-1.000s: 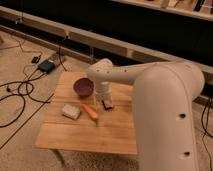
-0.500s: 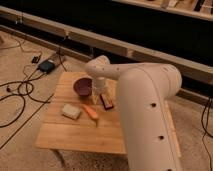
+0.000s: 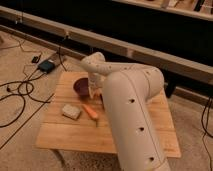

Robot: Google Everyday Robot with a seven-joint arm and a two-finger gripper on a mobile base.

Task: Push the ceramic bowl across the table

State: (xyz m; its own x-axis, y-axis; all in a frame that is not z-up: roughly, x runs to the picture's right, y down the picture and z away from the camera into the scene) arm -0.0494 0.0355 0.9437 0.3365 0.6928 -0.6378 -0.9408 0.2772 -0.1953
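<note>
The ceramic bowl [image 3: 81, 86], small, round and dark maroon, stands on the light wood table [image 3: 70, 137] towards its back left. My gripper [image 3: 94, 90] hangs down from the white wrist just to the right of the bowl, close to its rim or touching it. The big white arm [image 3: 127, 107] runs from the lower right across the middle of the table and hides what lies behind it.
An orange carrot-like item [image 3: 90, 112] and a beige block [image 3: 71, 111] lie in front of the bowl. Black cables [image 3: 20, 92] and a blue box [image 3: 47, 65] lie on the floor to the left. A dark wall with a pale ledge [image 3: 165, 57] runs behind the table.
The arm has swung forward and left and now covers less of the table's right half. The gripper stays beside the bowl, which has barely shifted.
</note>
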